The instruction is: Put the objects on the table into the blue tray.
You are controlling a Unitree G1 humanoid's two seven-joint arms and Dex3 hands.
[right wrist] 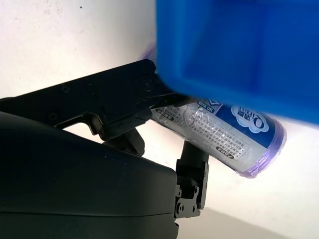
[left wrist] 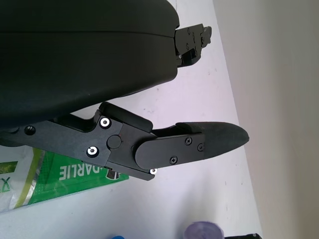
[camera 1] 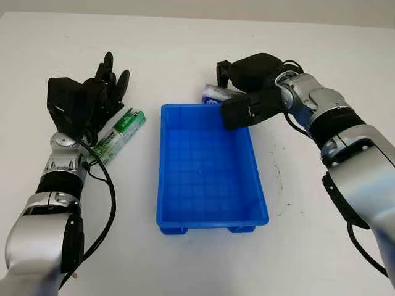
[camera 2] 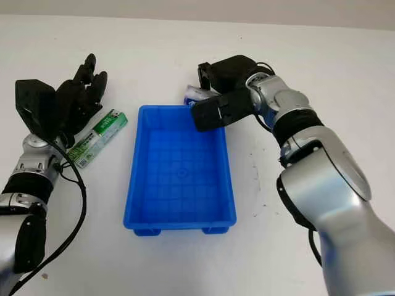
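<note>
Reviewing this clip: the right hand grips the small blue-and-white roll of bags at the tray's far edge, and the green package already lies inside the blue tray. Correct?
Not quite. The green package lies on the table left of the blue tray, under the open left hand, as the left eye view shows. The right hand does grip the roll of bags at the tray's far edge.

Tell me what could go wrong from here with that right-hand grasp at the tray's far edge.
The right hand is closed on the roll of bags right beside the blue tray's far rim; lifting too low could catch the rim and shove the tray. The hold looks partial, so the roll might slip. The left hand, open over the green pack, may nudge it.
</note>
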